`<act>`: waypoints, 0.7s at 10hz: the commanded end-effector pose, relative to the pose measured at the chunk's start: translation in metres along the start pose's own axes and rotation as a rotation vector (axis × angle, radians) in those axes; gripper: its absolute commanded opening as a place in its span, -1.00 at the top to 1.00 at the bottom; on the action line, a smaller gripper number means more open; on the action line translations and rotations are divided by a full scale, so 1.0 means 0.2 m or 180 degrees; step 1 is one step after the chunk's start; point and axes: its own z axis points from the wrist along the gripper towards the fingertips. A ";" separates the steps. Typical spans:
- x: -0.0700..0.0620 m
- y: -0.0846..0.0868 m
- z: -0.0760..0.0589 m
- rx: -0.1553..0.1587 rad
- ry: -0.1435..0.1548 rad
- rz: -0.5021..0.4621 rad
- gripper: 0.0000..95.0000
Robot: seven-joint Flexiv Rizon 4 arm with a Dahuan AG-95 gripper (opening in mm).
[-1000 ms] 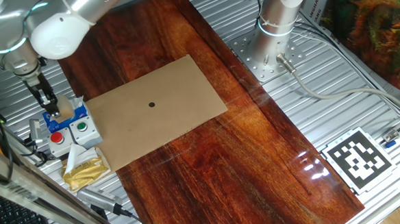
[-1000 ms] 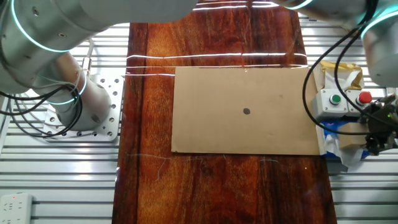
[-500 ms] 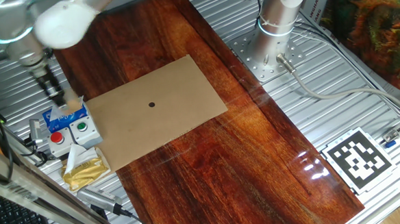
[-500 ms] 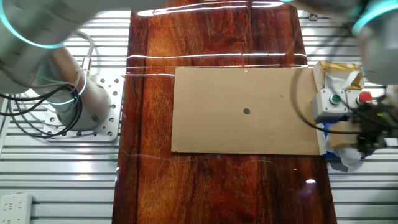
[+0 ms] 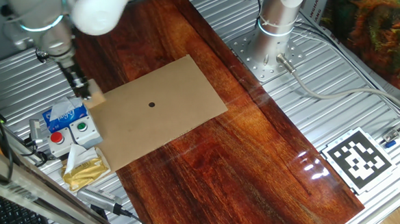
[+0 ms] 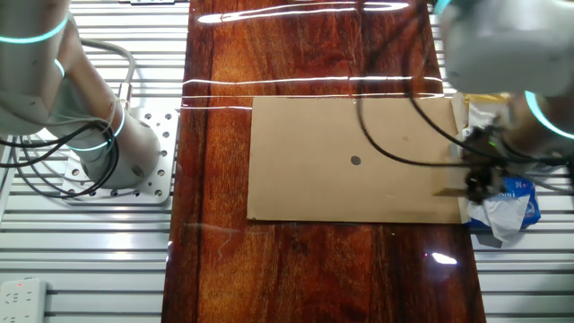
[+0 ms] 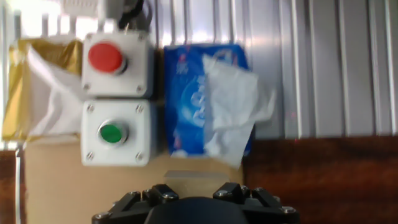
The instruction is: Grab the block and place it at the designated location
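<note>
My gripper (image 5: 86, 94) is shut on the block (image 5: 95, 98), a small pale tan cube, and holds it above the far-left corner of the light-brown cardboard sheet (image 5: 165, 110). The black dot (image 5: 151, 105) lies mid-sheet, well to the right of the block. In the other fixed view the gripper (image 6: 473, 184) holds the block (image 6: 448, 191) over the sheet's right edge, with the dot (image 6: 356, 161) to its left. In the hand view the block (image 7: 189, 178) shows blurred between the fingertips of the gripper (image 7: 194, 190).
A white box with red and green buttons (image 5: 77, 130) and a blue printed holder with white tissue (image 5: 59, 116) stand just left of the sheet. A yellow packet (image 5: 83, 167) lies in front of them. A black-and-white tag (image 5: 358, 158) lies far right. A second arm's base (image 5: 278, 25) stands behind.
The gripper has lifted the block off the blue holder and carried it right, from beside the button box to over the sheet's edge.
</note>
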 end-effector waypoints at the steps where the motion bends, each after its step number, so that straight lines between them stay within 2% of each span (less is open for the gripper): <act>1: 0.05 0.05 0.01 -0.0014 0.0013 0.0060 0.60; 2: 0.12 0.09 0.03 -0.0034 0.0027 0.0107 0.60; 5: 0.22 0.11 0.05 -0.0046 0.0068 0.0173 0.60; 7: 0.33 0.14 0.06 -0.0054 0.0075 0.0203 0.60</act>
